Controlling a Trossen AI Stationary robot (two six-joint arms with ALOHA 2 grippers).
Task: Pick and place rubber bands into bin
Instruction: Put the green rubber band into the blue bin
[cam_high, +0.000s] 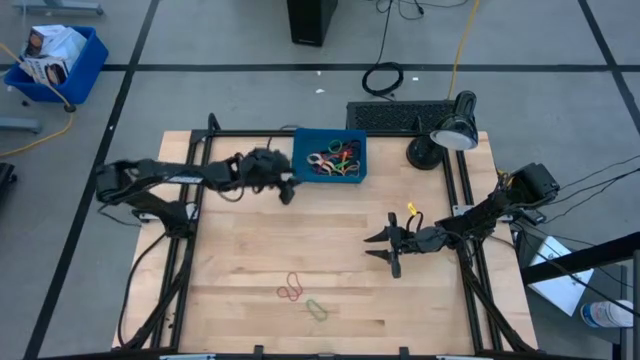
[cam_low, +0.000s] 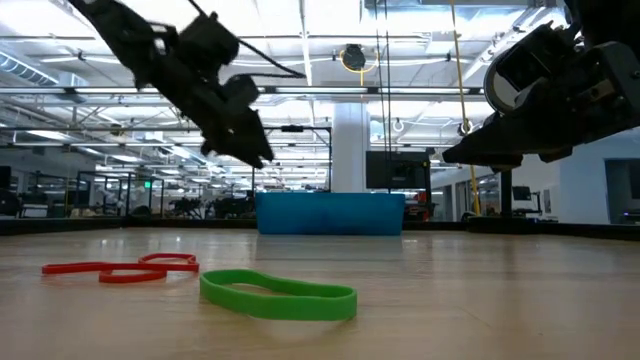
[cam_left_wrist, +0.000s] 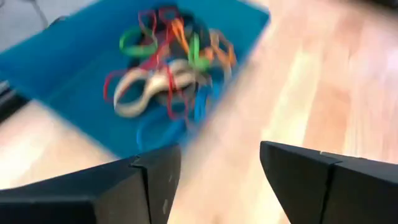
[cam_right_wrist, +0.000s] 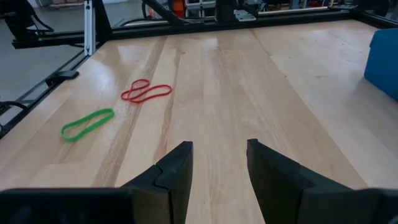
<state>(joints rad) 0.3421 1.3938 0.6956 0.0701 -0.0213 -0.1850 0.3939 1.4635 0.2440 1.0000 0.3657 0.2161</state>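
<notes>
The left gripper (cam_high: 287, 187) hangs just beside the bin's (cam_high: 303, 148) near-left corner, fingers (cam_left_wrist: 149, 183) spread and empty. Blur smears the heap of rubber bands (cam_left_wrist: 168, 65) inside; colours show, but a count is hardly possible. On the table (cam_high: 240, 260), a red band (cam_high: 290, 291) and a green band (cam_high: 317, 309) lie near the front edge. The right gripper (cam_high: 385, 247) hovers mid-right, fingers (cam_right_wrist: 174, 171) parted, holding nothing.

— What surrounds the table (cam_high: 330, 250)?
— Grey floor (cam_high: 200, 40) crossed by dark tape lines, a blue bin of white items (cam_high: 55, 60), a desk lamp (cam_high: 455, 130).
— And overhead?
— Bright ceiling lights (cam_low: 320, 45), a white column (cam_low: 350, 145).
</notes>
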